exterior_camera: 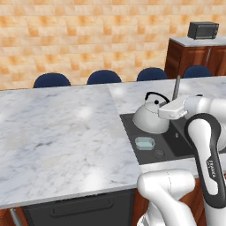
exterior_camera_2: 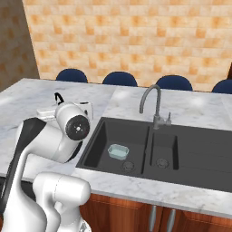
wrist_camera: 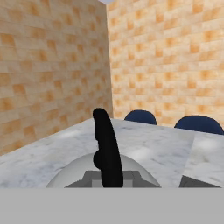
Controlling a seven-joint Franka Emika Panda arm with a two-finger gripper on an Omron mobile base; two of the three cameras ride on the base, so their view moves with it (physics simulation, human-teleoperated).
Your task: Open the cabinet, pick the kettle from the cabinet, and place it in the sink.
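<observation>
Nearest the hand camera, the black arched handle (wrist_camera: 107,148) of the kettle (exterior_camera: 151,117) rises straight up the middle of the view, with the rounded silver-grey body spread below it and the small lid knob just beside the handle's lower part. The pincer (exterior_camera: 162,111) is closed on that handle and carries the kettle; its finger tips cannot be made out separately in the hand view.

In the left base view the kettle hangs upright at the left end of the sink (exterior_camera: 132,128), over the basin's far-left corner, its body overlapping the rim where the dark basin meets the white marble table (exterior_camera: 62,132). Whether its base touches the basin floor cannot be told. In the right base view the arm's white wrist covers most of the kettle; only the handle's top (exterior_camera_2: 58,97) shows above it, beside the sink's left edge.

Inside the left basin lies a small pale blue-green dish (exterior_camera_2: 118,151), near the drain. The tall slim tap (exterior_camera_2: 153,105) stands at the back of the sink, between the two basins. Dark blue chairs (exterior_camera: 103,77) line the far side of the table, before an orange brick wall (exterior_camera_2: 136,41).
</observation>
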